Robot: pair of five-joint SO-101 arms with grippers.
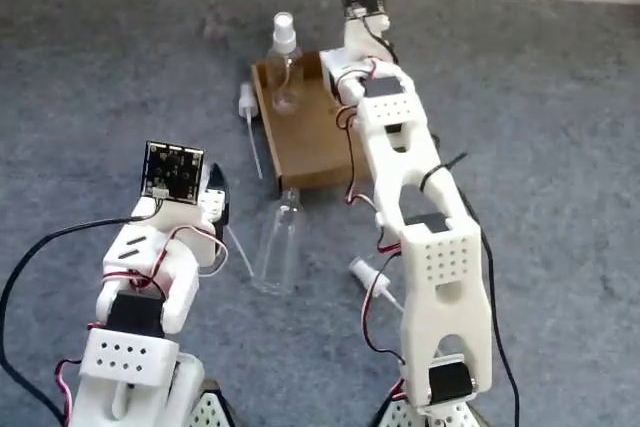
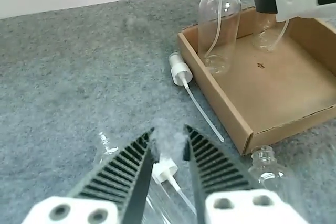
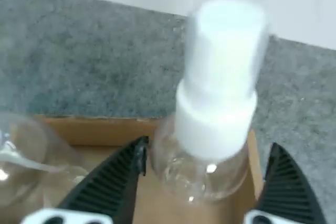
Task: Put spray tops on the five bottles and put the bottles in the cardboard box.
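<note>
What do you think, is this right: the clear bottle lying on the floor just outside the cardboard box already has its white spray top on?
Not quite. The clear bottle lying on the floor just outside the cardboard box has no spray top on. Its neck is bare, as the high view shows.
</note>
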